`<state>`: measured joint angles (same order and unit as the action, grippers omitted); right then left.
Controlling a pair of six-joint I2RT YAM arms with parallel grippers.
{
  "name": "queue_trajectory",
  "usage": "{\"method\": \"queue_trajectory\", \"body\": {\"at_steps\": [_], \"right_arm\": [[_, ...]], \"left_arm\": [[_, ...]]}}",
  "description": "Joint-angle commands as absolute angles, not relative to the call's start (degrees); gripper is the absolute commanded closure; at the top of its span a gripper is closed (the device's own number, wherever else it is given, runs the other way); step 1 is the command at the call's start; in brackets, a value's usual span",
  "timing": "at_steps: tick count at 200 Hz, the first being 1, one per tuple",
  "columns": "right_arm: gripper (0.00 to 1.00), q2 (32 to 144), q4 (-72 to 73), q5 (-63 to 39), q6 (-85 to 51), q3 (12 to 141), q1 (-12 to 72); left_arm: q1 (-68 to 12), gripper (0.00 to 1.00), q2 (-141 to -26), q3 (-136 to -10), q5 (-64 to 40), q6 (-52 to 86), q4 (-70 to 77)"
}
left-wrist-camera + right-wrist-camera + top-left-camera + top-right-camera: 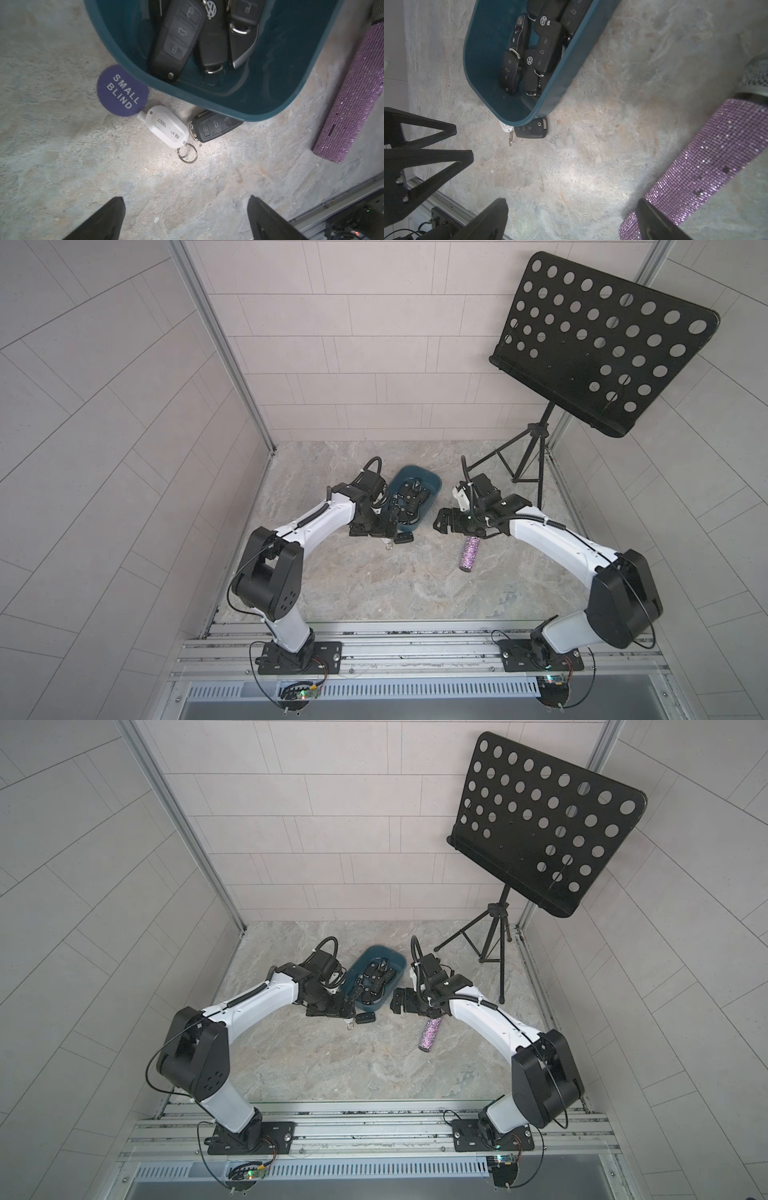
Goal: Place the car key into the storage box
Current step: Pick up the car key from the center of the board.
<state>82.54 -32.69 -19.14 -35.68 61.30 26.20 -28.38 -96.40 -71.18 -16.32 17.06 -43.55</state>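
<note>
Nearest the lens, along the bottom edge of each wrist view: left gripper (186, 207) and right gripper (572, 207), both spread wide and empty. Probably light, rigid and slick-shelled, so best pinched across the two long edges of the one car key (215, 126) outside, flat at lower centre of the left wrist view, at the foot of the storage box (207, 104), partly under its rim, just beside a white key tag (167, 126). By count: at least five fobs (529, 68) in the box, one tag, one purple SMALL BLIND disc (122, 90), one rhinestone microphone (353, 93), one music stand (602, 344).
</note>
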Motion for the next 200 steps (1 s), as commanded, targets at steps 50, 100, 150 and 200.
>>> {"method": "queue_trajectory", "body": {"at_steps": [50, 100, 150, 200], "right_arm": [[0.0, 73.7, -33.6, -16.2, -38.1, 54.9, 26.2], [0.0, 73.3, -35.4, -14.9, -36.7, 56.1, 26.0], [0.0, 72.3, -36.4, -13.9, -35.4, 56.6, 25.9], [0.0, 71.1, -37.1, -13.2, -34.5, 56.6, 25.7]], "left_arm": [[-35.9, 0.02, -98.8, -72.4, -8.5, 8.9, -41.8], [-39.0, 0.18, -103.2, -74.3, -5.6, 5.8, -39.1], [-39.3, 0.26, -107.3, -76.1, -4.9, 3.5, -37.0], [-39.3, 0.26, -110.8, -78.5, -2.3, 2.1, -36.4]]}}
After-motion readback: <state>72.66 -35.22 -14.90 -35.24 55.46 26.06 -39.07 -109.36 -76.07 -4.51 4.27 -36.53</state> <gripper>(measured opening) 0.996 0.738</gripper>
